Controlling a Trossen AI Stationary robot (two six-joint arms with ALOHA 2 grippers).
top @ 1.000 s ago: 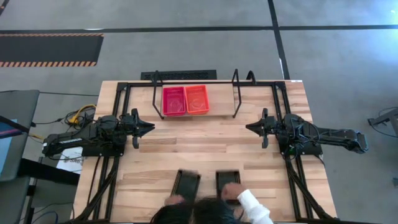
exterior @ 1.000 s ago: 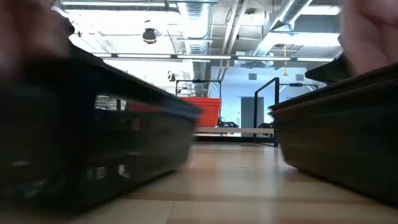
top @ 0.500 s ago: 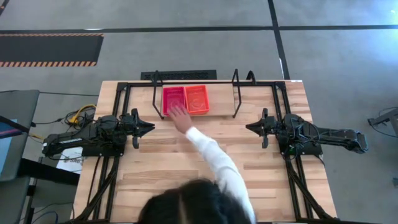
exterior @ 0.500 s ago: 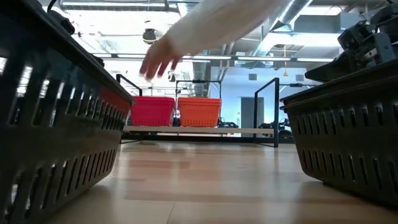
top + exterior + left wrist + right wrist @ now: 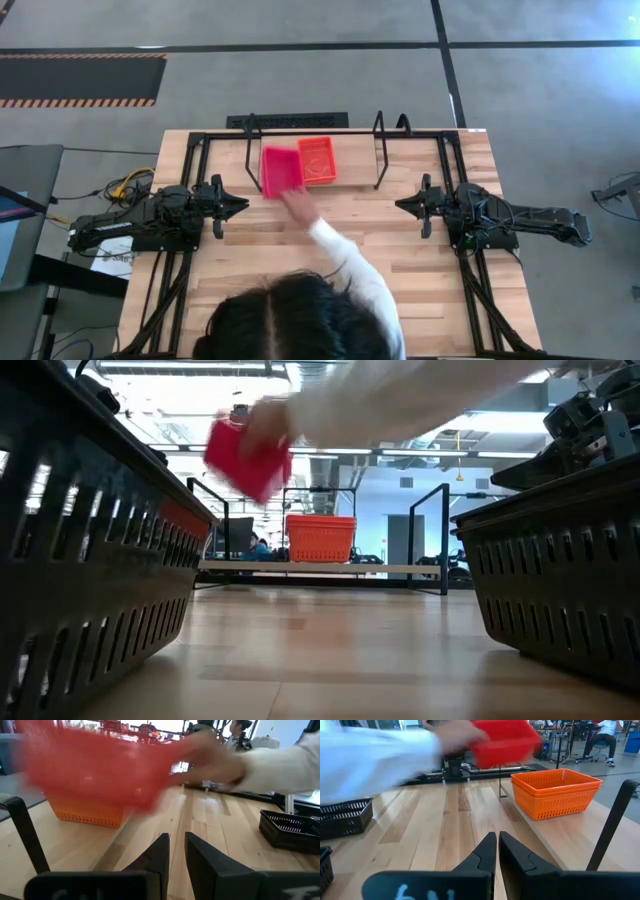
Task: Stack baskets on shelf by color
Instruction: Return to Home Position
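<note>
grey floor (image 5: 300, 85), ceiling ducts (image 5: 320, 390), strip lights (image 5: 180, 368)

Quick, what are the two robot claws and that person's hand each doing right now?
Left gripper: shut, holding nothing, parked at the table's left.
Right gripper: shut, holding nothing, parked at the right.
Person's hand: lifting the red basket off the shelf.

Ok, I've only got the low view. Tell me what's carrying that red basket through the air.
Observer: A person's hand, not a robot arm. In the high view the person leans in over the table's near edge and holds the red basket above the shelf.
Operator: Give me both grippers' positions.
Observer: The left gripper and right gripper sit at opposite sides of the table, pointing at each other, touching no basket.
Operator: Check the orange one.
Observer: In the right wrist view the orange basket shows two rims, so it looks like two nested, resting on the shelf.
</note>
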